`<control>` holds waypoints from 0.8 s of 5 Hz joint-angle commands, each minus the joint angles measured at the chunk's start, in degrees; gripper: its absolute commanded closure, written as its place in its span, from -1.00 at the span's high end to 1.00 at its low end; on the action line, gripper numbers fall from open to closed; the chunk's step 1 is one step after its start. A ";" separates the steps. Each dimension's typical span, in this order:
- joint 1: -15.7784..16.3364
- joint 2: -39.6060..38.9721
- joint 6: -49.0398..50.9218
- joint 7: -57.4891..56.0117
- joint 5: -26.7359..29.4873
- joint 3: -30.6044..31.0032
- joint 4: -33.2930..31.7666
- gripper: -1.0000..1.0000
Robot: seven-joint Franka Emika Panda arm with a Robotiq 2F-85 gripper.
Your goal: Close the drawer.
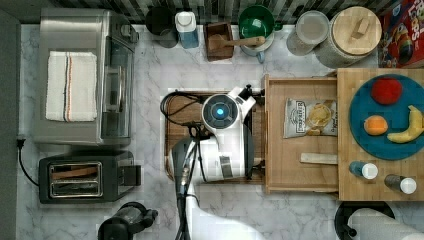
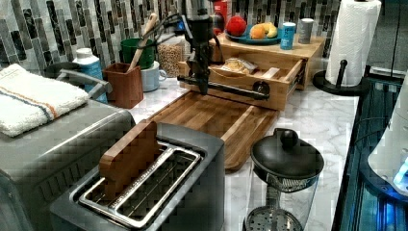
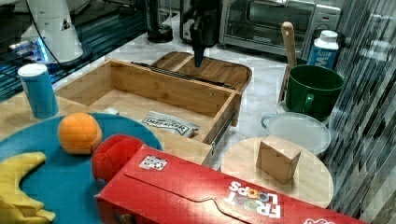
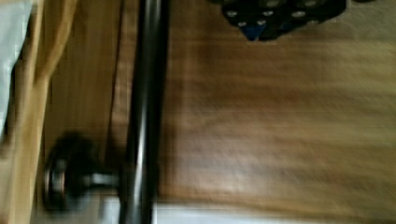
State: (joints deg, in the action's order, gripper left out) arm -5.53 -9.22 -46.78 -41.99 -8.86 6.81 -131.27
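The drawer (image 1: pixel 300 142) stands pulled out from under the butcher-block slab (image 1: pixel 380 192), open toward the top view's left, with a snack bag (image 1: pixel 310 118) and a pale flat stick (image 1: pixel 318 158) lying inside. Its dark bar handle (image 2: pixel 223 88) runs along the front, just above the dark wooden board (image 2: pixel 216 120) on the marble counter (image 1: pixel 150 80). The gripper (image 2: pixel 204 89) hangs pointing down just in front of the handle, over the board; its fingers are almost closed. On the slab sits a blue plate (image 1: pixel 357 117) of fruit.

Light-wood drawer (image 1: pixel 300 145), glossy metal handle (image 4: pixel 142 112)
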 commanded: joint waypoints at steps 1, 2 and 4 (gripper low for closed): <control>-2.63 -3.11 -4.93 -10.93 2.20 0.33 0.56 -1.00; -3.34 -3.99 -9.20 -14.49 2.11 -0.95 0.25 -1.00; -9.27 -1.99 -3.97 -23.85 4.26 -2.09 2.72 -1.00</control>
State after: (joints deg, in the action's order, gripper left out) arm -11.35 -13.96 -52.20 -61.38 -3.82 5.88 -133.73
